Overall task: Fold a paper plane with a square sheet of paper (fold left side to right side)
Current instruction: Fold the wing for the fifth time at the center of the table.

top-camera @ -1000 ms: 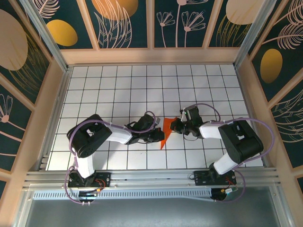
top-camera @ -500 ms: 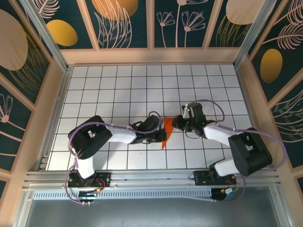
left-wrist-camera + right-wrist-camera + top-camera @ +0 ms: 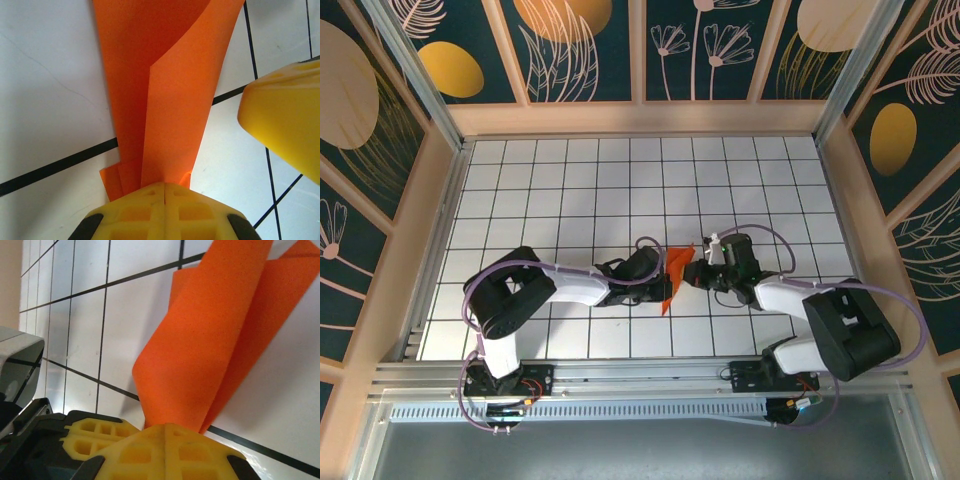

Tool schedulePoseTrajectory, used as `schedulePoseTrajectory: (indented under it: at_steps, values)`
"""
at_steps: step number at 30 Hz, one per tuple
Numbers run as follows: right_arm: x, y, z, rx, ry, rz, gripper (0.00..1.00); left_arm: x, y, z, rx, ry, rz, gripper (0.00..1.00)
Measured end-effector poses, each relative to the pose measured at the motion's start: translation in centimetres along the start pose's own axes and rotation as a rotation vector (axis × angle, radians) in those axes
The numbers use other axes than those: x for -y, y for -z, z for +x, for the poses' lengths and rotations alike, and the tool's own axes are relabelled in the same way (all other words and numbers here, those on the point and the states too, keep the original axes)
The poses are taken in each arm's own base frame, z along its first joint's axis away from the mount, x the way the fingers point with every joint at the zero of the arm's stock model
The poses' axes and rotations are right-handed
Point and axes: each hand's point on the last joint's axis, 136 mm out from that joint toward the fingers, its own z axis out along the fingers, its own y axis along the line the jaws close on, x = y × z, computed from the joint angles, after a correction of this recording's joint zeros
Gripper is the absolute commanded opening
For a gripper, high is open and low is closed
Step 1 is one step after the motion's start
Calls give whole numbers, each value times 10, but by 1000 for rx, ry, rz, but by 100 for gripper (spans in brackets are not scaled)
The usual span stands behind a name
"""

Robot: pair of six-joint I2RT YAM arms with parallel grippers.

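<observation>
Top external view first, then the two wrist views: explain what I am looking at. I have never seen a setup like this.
The view from above shows two robot arms bolted at the near edge of a white gridded table, inside a booth with patterned walls. Each arm ends in a two-finger gripper. The left gripper and the right gripper meet in the middle, both pinched shut on one piece of folded orange paper.

The other two pictures come from cameras mounted on the wrists. Each looks along its own yellow fingers, which are closed on one end of the paper, with loose folded layers running away from them. The yellow block at the right of the left wrist view seems to be part of the other gripper.
</observation>
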Motion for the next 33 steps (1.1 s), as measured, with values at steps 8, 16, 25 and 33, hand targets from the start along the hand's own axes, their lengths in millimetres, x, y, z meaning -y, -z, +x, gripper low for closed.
schedulePoseTrajectory:
  at_steps: [8, 16, 25, 33]
  values:
    - [5, -13, 6, -31, 2, 2, 0, -3, 2, -1, 8, 2, -18, 0]
    - [4, -20, -2, -22, 8, -1, 0, -5, 3, -2, 14, -1, -29, 0]
    - [7, -27, -4, -32, 5, 9, 0, -6, 3, -1, 15, -1, -33, 0]
    - [13, -33, -6, -43, -3, 27, 0, -7, 4, -2, 16, -2, -37, 0]
